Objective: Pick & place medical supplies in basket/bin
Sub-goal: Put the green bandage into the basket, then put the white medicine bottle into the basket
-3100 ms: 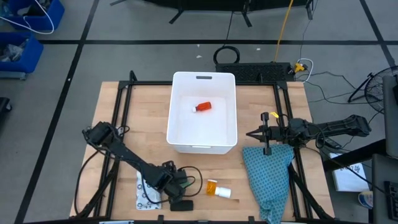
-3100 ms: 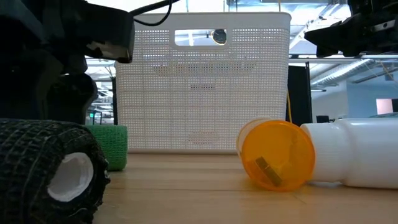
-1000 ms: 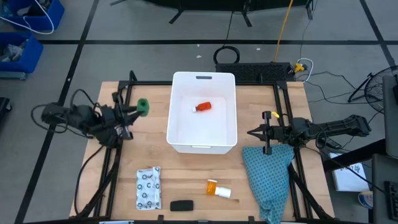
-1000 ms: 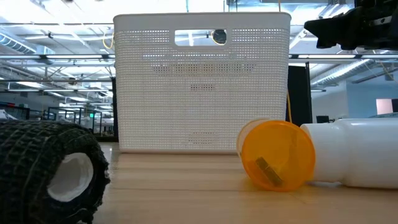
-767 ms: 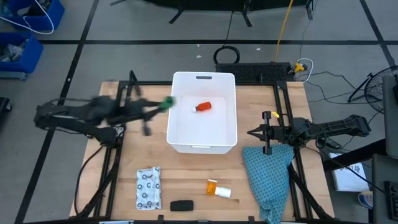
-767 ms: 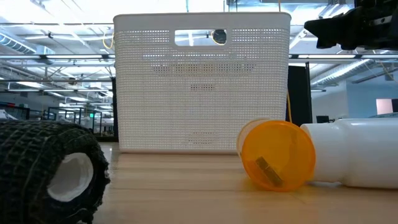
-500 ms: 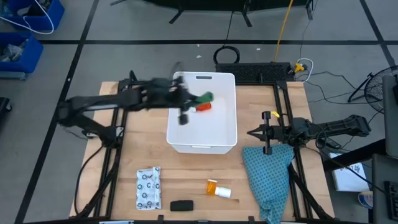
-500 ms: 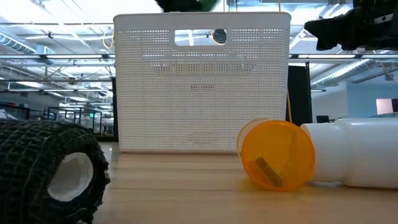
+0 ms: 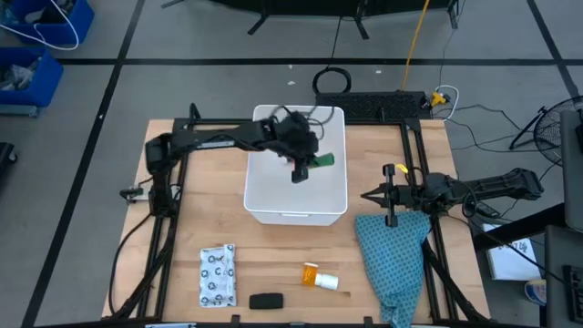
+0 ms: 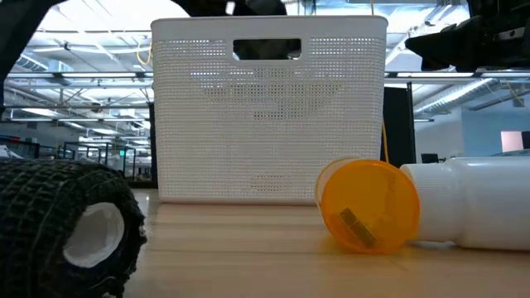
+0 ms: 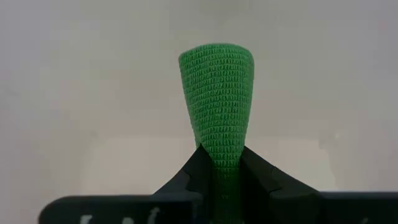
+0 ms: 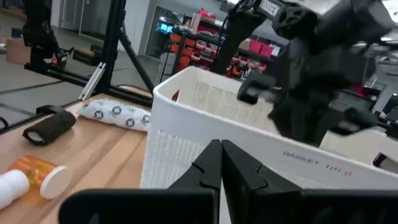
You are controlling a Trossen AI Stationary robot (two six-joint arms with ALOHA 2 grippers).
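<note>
Left arm holds the green oblong over the white bin.

On the wooden surface point(image 9: 209, 210), the bin point(image 9: 271, 210) sits at centre; the left gripper point(image 9: 314, 161), jaws clamped on the green oblong point(image 9: 324, 160), hangs above its middle. The right gripper point(image 9: 375, 195), jaws closed and empty, waits at 3 o'clock. Packet point(image 9: 217, 274), black oblong point(image 9: 266, 301) and orange vial point(image 9: 319, 276) lie at 6 o'clock.

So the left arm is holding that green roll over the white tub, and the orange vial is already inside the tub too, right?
Not quite. The left gripper does hold the green roll over the white tub, but the orange vial is not inside it. The high view shows it lying on the table, near the front edge, between the white dotted packet and the teal cloth.
</note>
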